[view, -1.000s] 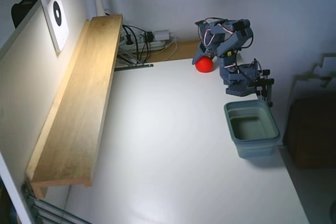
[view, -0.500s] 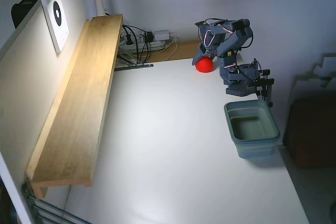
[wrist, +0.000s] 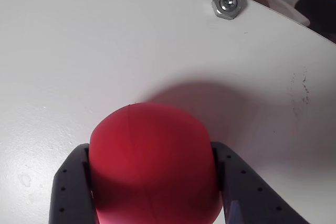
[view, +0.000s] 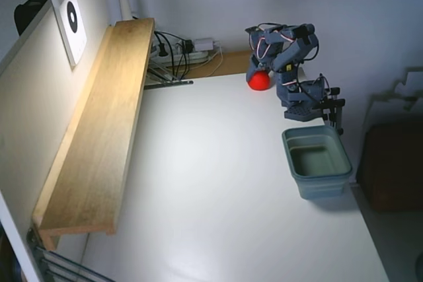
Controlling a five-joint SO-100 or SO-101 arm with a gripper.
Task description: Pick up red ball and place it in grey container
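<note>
The red ball (view: 259, 80) is at the far end of the white table, held between the fingers of my gripper (view: 260, 76). In the wrist view the ball (wrist: 152, 163) fills the gap between both grey fingers (wrist: 71, 192), which press on its sides just above the table. The arm is folded up over its base. The grey container (view: 317, 161) stands empty on the table's right side, in front of the arm's base, and is out of the wrist view.
A long wooden shelf (view: 99, 130) runs along the left wall. Cables and a power strip (view: 188, 51) lie at the back. A bolt head (wrist: 228, 3) sits in the table near its far edge. The table's right edge is close to the container.
</note>
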